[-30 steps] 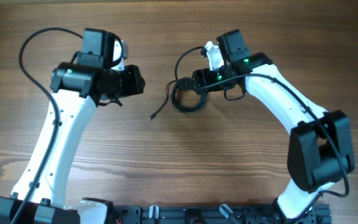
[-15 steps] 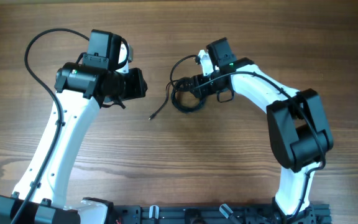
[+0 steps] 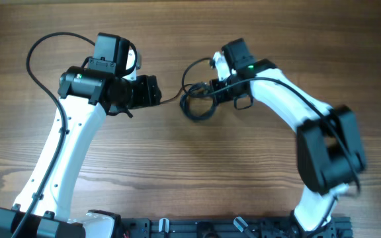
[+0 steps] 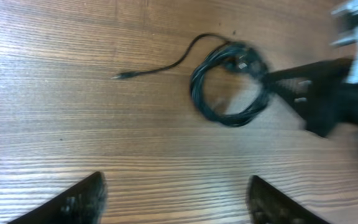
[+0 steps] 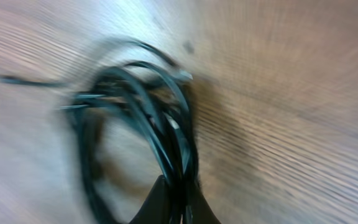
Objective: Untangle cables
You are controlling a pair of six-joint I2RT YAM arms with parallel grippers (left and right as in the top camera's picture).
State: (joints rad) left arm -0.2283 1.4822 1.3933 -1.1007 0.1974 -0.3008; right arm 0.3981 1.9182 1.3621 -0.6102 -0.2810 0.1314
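The cables (image 3: 189,114) are a small coil of thin black cord on the wooden table, between the two arms. My right gripper (image 3: 207,92) is at the coil's right side. In the right wrist view it (image 5: 179,202) is shut on several strands of the coil (image 5: 166,137). A loose tail with a small plug tip (image 4: 117,76) runs left from the coil (image 4: 199,99). My left gripper (image 3: 157,91) is just left of the coil, near that tail. It (image 4: 176,199) stands open over bare wood with nothing between its fingers.
A thick black arm cable (image 3: 45,46) loops at the back left of the wooden table (image 3: 190,172). The arm bases and a black rail (image 3: 197,228) run along the front edge.
My right gripper has shut on the coil. My left gripper has opened wider and shifted slightly right. The loose tail has swung from the front left up toward the left gripper.
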